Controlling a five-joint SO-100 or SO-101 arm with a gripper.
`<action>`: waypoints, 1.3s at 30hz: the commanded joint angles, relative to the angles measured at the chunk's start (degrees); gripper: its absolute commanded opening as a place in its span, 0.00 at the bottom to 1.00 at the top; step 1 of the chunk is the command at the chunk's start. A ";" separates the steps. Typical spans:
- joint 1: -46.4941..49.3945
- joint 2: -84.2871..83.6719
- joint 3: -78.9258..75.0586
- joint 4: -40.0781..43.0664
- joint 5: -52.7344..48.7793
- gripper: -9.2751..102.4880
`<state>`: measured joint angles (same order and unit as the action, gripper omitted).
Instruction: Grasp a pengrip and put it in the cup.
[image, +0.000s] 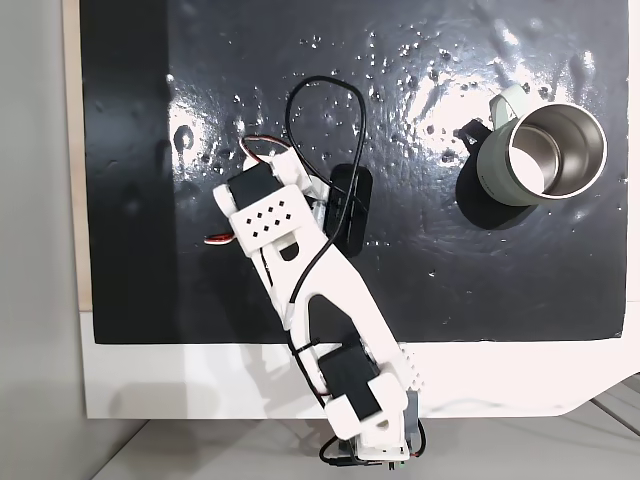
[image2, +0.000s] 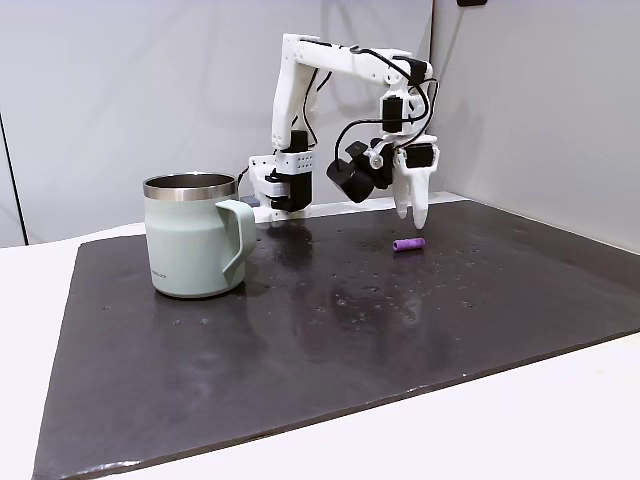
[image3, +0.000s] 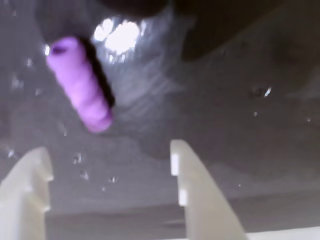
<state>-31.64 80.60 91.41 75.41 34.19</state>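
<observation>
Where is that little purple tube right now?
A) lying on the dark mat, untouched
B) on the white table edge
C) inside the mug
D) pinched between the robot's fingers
A: in the wrist view the purple tube lies loose on the dark mat, ahead of the open fingers; in a fixed view it rests on the mat well away from the mug.
</observation>
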 joint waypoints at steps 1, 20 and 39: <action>1.05 -0.26 -2.81 -0.88 -0.09 0.30; 3.60 -8.09 -1.23 -8.17 -2.55 0.29; 5.01 -8.96 -0.26 -8.61 -2.55 0.09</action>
<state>-27.95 71.28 91.32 66.27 31.99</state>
